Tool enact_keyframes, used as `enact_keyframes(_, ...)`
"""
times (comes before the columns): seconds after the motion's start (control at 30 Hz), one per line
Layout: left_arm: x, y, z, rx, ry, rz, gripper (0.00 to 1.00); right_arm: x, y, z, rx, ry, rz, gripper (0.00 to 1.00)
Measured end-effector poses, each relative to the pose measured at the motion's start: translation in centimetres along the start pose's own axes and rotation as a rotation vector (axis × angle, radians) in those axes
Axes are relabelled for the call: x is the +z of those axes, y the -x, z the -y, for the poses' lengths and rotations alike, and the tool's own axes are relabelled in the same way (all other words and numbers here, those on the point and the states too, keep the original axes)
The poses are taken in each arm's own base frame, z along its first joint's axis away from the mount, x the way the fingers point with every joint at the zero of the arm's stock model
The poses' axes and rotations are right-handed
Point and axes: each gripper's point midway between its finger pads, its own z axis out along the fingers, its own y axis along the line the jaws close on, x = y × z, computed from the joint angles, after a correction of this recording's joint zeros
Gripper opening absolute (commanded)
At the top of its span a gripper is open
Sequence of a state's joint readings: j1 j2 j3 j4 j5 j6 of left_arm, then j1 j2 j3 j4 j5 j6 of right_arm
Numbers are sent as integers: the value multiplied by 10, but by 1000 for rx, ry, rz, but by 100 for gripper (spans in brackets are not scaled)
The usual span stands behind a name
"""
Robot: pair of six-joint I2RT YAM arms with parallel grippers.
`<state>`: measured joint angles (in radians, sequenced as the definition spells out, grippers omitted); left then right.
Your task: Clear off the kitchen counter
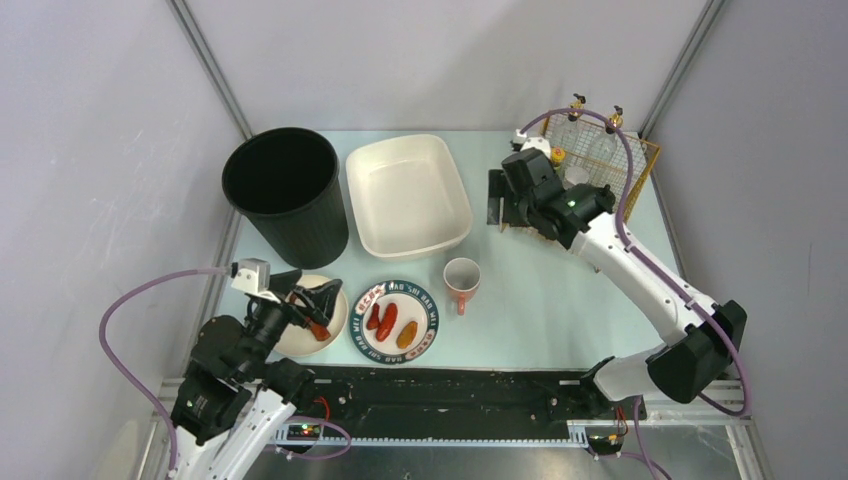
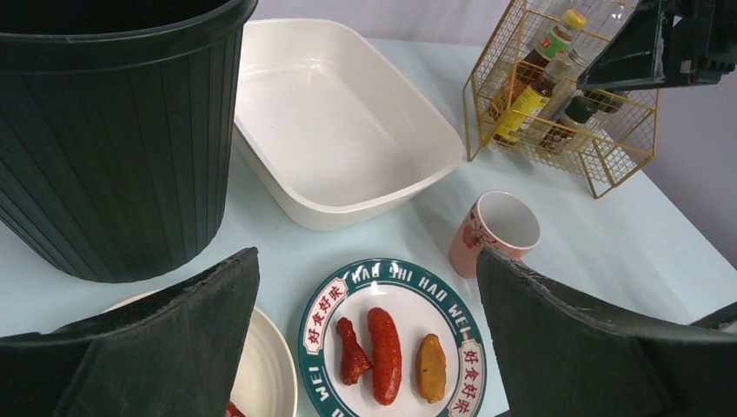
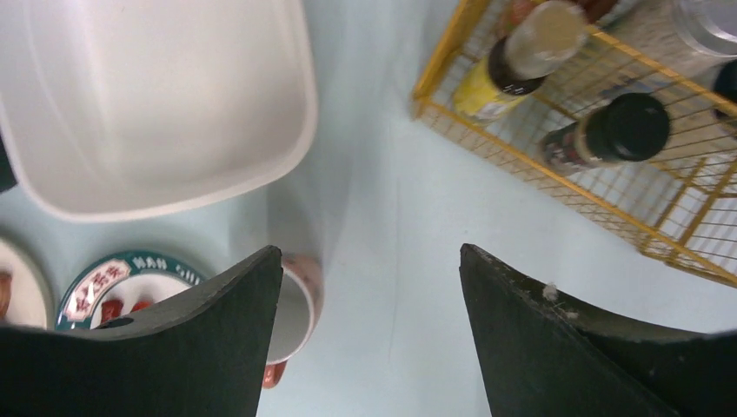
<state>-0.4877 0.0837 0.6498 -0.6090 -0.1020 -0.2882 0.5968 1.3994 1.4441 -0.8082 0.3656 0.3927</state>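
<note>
The pale green tabletop (image 1: 540,300) lies flat in front of both arms, with a black rail along its near edge. All the things sit on it.

At the back left stands a tall black bin (image 1: 300,225). Just beside it, on its right, is a white tub (image 1: 405,195), and nothing shows inside the tub. At the back right is a gold wire rack (image 1: 645,160) with some bottles (image 2: 530,95) standing in it.

Near the front is a round plate (image 1: 430,310) with a green rim and red writing. On it lie one red sausage, one small red drumstick and one orange-brown piece of food (image 2: 431,369). A pink cup (image 1: 461,280) stands upright just to the right of this plate, with its open top up. A plain white plate (image 1: 295,340) sits to the left of the round plate, very near it. There is a bit of something red on it.

The left fingers (image 1: 330,308) hang over the white plate. They are spread wide and hold nothing. In the left wrist view, the plate with the sausage shows between them.

The right fingers (image 1: 498,200) are up over the tabletop, between the tub and the rack. They are spread apart and hold nothing. In the right wrist view, bare tabletop shows between them, and the cup peeks out by one of them.
</note>
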Motion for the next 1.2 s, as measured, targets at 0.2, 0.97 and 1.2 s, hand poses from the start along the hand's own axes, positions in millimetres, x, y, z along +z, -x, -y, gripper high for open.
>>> enact_keyframes(0.2,3,-3,-1,2,5,-16,98,-11,-27,-49,-63,132,-34,77)
enact_keyframes(0.97,15,-18,-4,11,33,-106,98,-66,-193,-172,-152,475,-256,70)
enact_keyframes(1.2,15,-18,-4,11,32,-107,98,-61,-230,-162,-61,437,-292,70)
